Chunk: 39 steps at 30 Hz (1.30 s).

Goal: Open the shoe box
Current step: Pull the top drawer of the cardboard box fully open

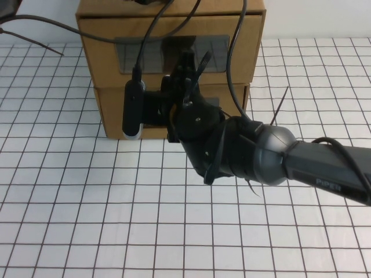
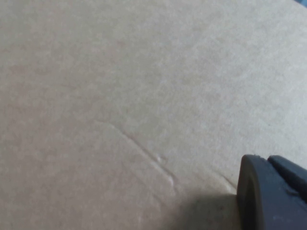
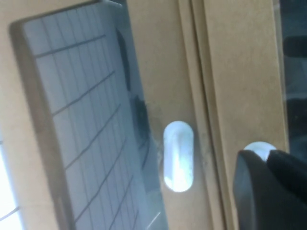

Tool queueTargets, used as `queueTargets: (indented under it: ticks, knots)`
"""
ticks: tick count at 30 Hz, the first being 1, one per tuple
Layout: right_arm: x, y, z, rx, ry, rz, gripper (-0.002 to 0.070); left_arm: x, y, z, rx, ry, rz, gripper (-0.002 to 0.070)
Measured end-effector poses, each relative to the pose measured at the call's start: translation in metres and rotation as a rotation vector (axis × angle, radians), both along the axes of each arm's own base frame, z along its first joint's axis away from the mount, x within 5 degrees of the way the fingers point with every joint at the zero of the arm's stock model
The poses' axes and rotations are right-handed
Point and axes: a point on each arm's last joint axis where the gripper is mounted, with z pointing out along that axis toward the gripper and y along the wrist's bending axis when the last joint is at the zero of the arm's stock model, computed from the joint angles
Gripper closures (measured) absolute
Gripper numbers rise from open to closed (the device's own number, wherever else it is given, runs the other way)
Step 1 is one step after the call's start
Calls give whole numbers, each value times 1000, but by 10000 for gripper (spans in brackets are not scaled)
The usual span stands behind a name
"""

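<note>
High view: a white table with a dark grid (image 1: 58,191) carries a brown cardboard shoe box (image 1: 101,40) at the far middle, and thin black cables (image 1: 46,23) run in over its top edge. The box's wider lid sits over the narrower base. A glossy grey rectangular label (image 1: 128,55) lies on the lid's front face. Just in front of the box hangs a black-and-white oblong wrist camera (image 1: 133,110). Beside it, the right gripper (image 1: 188,65) presses up to the front of the lid at the label. The dark grey right arm (image 1: 313,165) reaches in from the right edge.

Left wrist view: the left gripper (image 2: 267,160) is close against a plain brown cardboard face marked by a shallow crease (image 2: 139,148). Its dark fingers (image 2: 254,191) lie together.

Right wrist view: the label mirrors the table's grid. A pale oval spot (image 3: 178,155) shows on the cardboard next to it. The right gripper's black fingers (image 3: 254,191) are closed against each other at the lid's seam; whether they pinch any cardboard cannot be told.
</note>
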Motion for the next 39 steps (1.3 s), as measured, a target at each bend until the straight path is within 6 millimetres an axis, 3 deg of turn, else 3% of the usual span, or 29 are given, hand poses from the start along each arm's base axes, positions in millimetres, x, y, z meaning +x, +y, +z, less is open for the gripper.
queueTargets:
  ticks: [22,39]
  knots:
    - [-76,1,1,-33,58,33,670,0,0,0,0,0,0,677]
    - [-147,-9,10,-29,114,56,669,0,0,0,0,0,0,677]
